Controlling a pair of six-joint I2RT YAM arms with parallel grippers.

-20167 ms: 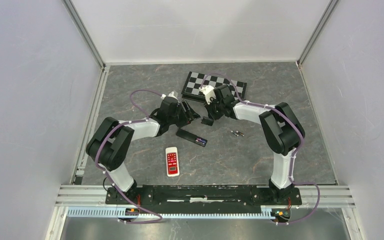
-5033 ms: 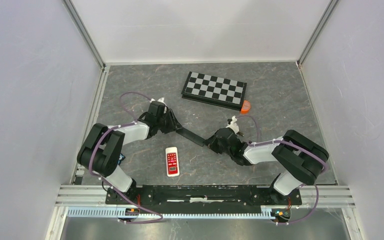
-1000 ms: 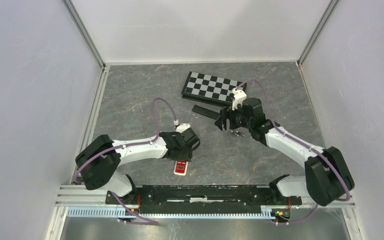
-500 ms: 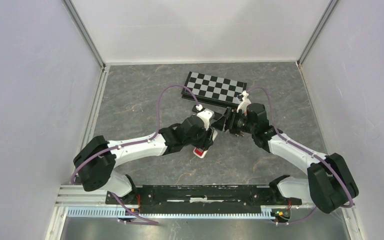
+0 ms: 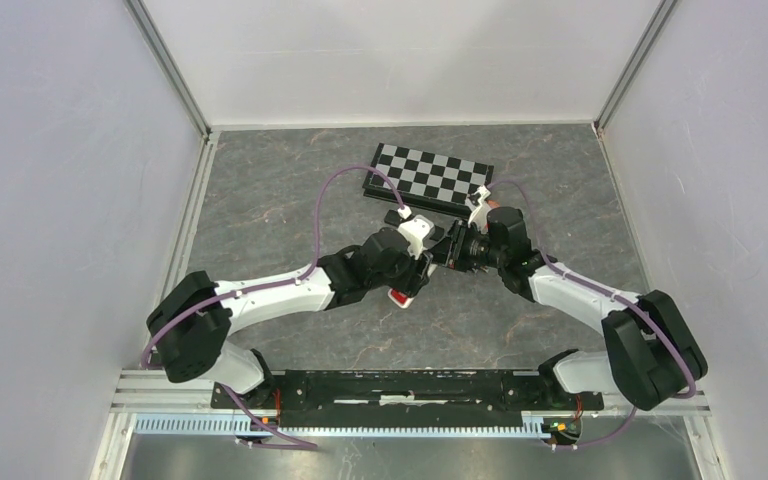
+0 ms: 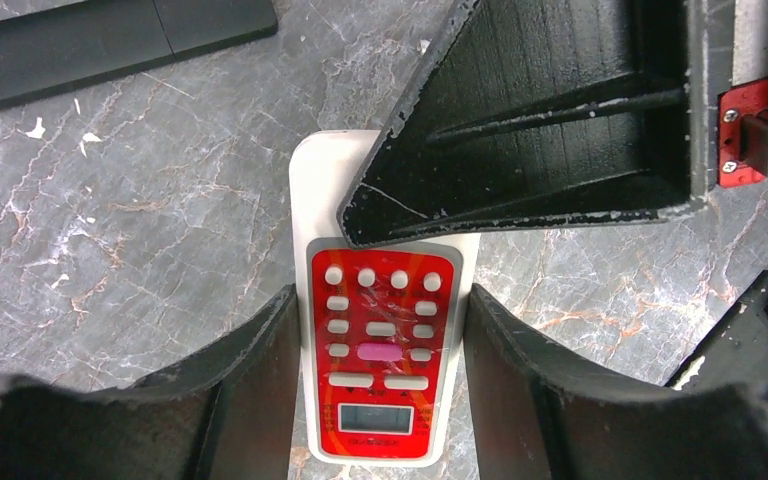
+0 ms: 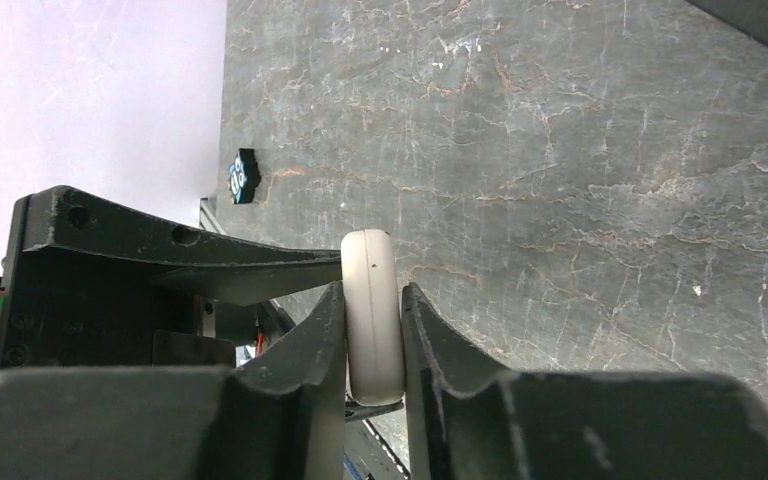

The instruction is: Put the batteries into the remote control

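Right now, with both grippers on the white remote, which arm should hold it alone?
Probably right: the left gripper has brought the white remote over by its side edges; the right gripper now pinches across its faces.

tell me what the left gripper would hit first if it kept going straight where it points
Probably the right gripper: one of its fingers clamps the far end of the white and red remote that the left gripper holds, directly ahead. Depth is unclear, but nothing sits nearer.

Mid-view: left gripper, right gripper meet at red remote
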